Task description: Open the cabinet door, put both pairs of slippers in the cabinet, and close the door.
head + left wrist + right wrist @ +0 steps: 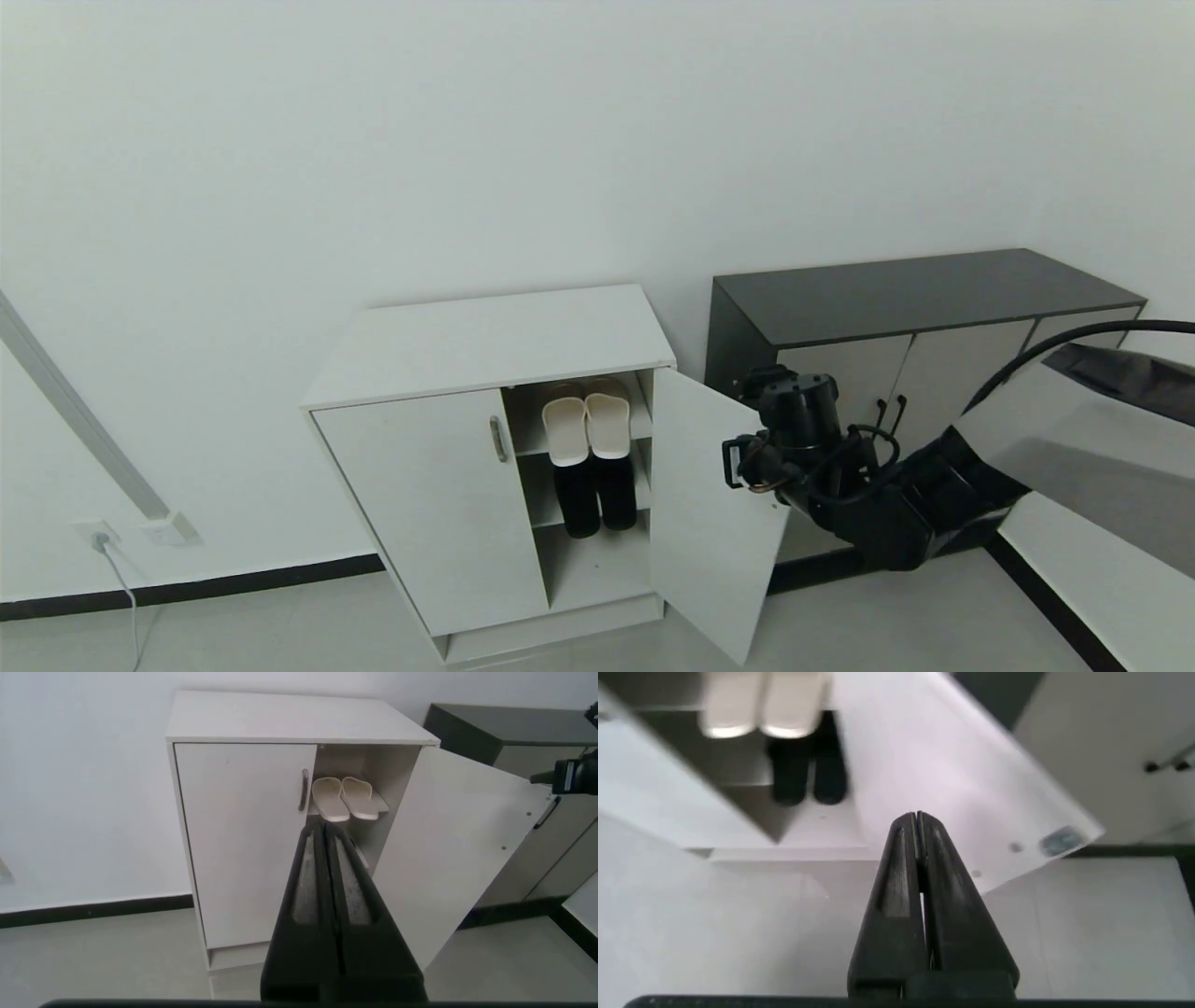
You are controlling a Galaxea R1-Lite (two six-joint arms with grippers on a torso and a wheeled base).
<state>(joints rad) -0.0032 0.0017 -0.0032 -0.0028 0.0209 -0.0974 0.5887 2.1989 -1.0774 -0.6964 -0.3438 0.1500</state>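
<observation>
Grey floor (280, 625) lies under us. We see our left end effector (326, 833) pinched shut and empty. Our right end effector (917, 819) is shut and empty too, close by the open door (709, 532). Inside the white cabinet (485, 341), white slippers (586, 427) sit on the top shelf and black slippers (596, 499) on the shelf below.

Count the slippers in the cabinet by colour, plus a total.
white slippers: 2
black slippers: 2
Total: 4
</observation>
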